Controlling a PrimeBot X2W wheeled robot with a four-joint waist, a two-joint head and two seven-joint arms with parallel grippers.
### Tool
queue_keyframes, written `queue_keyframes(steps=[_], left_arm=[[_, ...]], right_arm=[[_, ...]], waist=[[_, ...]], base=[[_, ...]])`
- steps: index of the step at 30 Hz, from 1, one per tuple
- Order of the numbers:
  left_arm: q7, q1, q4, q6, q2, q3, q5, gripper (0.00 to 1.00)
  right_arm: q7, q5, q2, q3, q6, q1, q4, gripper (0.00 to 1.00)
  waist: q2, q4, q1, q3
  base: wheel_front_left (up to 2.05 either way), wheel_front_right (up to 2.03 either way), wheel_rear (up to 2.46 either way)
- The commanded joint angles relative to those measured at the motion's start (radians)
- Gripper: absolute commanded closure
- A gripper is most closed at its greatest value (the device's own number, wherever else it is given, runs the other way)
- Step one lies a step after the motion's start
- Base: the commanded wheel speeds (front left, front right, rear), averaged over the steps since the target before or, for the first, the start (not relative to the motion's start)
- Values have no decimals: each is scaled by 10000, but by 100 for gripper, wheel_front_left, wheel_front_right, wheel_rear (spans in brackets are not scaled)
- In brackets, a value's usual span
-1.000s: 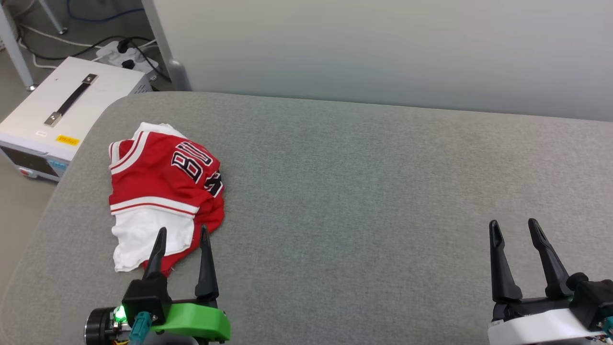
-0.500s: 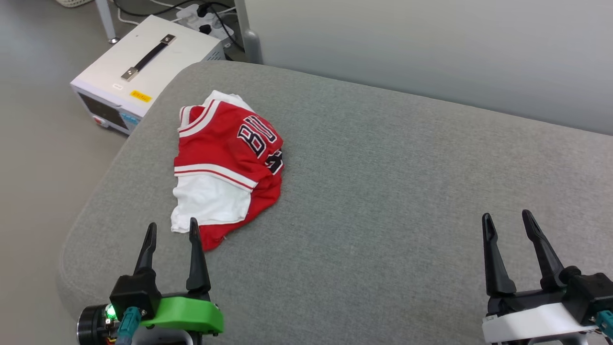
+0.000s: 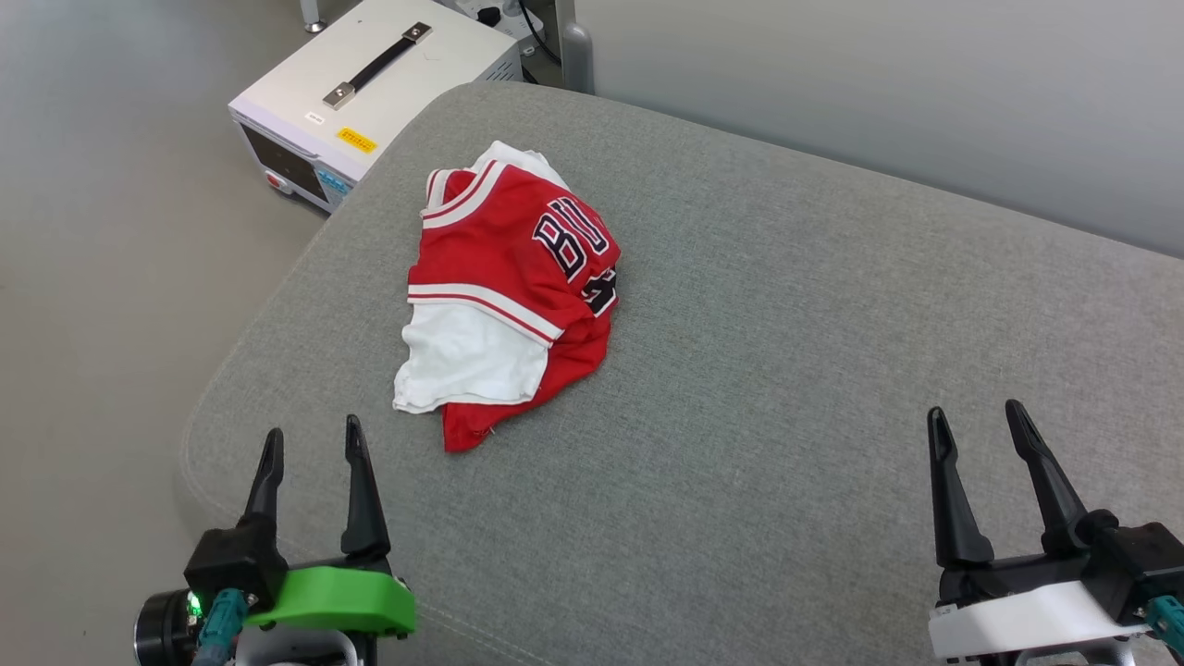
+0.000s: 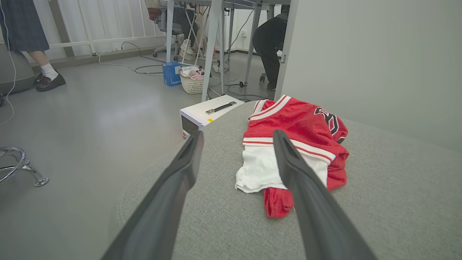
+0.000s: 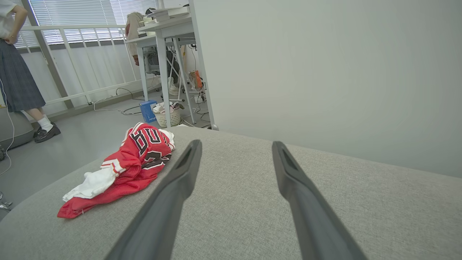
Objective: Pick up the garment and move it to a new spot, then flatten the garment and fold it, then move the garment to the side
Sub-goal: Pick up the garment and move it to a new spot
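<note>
The garment [image 3: 504, 291] is a red jersey with a white sleeve, striped trim and black lettering. It lies crumpled near the left end of the grey cushioned surface [image 3: 786, 370]. In the left wrist view the garment [image 4: 299, 144] sits just ahead of the fingers, slightly right. In the right wrist view the garment [image 5: 122, 166] lies far off to the left. My left gripper [image 3: 312, 442] stands open at the surface's near-left corner, short of the cloth and holding nothing. My right gripper [image 3: 979, 416] stands open and empty over the near right part.
A white equipment box [image 3: 370, 88] with a black handle sits on the floor beyond the surface's left end. A pale wall [image 3: 879, 92] backs the surface. A person's legs [image 4: 32, 47], desks, cables and a basket [image 4: 192, 83] stand farther off on the floor.
The whole head view has swung left, so the camera moved. The left gripper now stands farther from the garment's near edge. Both grippers stay open.
</note>
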Motion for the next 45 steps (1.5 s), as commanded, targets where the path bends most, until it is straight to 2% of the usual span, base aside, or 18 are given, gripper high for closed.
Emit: queue_keyframes(steps=[1,5,7,8,11,18,22,25,30,34,38,45], left_arm=[[-57,-319,-28,-1,-24,89,-166,0],[-57,-968,5,-526,-24,585,-224,0],[-57,-1509,61,-900,-24,991,-81,0],[-57,-2139,228,-1317,48,1388,55,0],[-57,-3217,421,-1725,307,1930,134,0],[-57,-5356,1393,-2095,1341,1952,-269,0],[-57,-6526,2585,-2110,2607,520,-1238,0],[650,-7326,3442,-2112,3558,-950,-2275,0],[3701,-8353,4008,-2113,5063,-3641,-4530,0],[5975,-8845,3897,-2113,5970,-5192,-6072,0],[7693,-9147,4011,-2114,6508,-6359,-6769,0],[9082,-9395,4834,-2114,6387,-7584,-7506,0]], right_arm=[[-47,-99,-35,13,67,-212,-68,0],[-47,-198,-35,53,67,-361,-104,0],[-47,-261,-35,41,67,-466,-158,0],[-47,-338,-35,44,67,-602,-199,0],[-47,-466,-35,62,67,-830,-263,0],[-47,-643,-35,54,67,-1322,-438,0],[-47,-695,-35,87,67,-1642,-553,0],[-47,-701,-35,63,67,-1790,-626,0],[-47,-690,-35,-22,67,-2012,-696,0],[-47,-662,-35,-94,67,-2081,-770,0],[-47,-632,-35,-138,67,-2167,-802,0],[-47,-625,-35,-162,67,-2319,-809,0]], waist=[[-1,-35,-1,82],[-1,-256,-1,312],[-1,-400,-1,501],[-1,-569,-1,716],[-1,-889,-1,1109],[-1,-1520,-1,1959],[-1,-1846,-1,2443],[-1,-2028,-1,2644],[-1,-2344,-1,2878],[-1,-2561,-1,3017],[-1,-2784,-1,3197],[-1,-3095,-1,3575]], base=[[0,0,0],[0,0,0],[0,0,0],[0,0,0],[0,0,0],[0,0,0],[0,0,0],[0,0,0],[0,0,0],[0,0,0],[0,0,0],[0,0,0]])
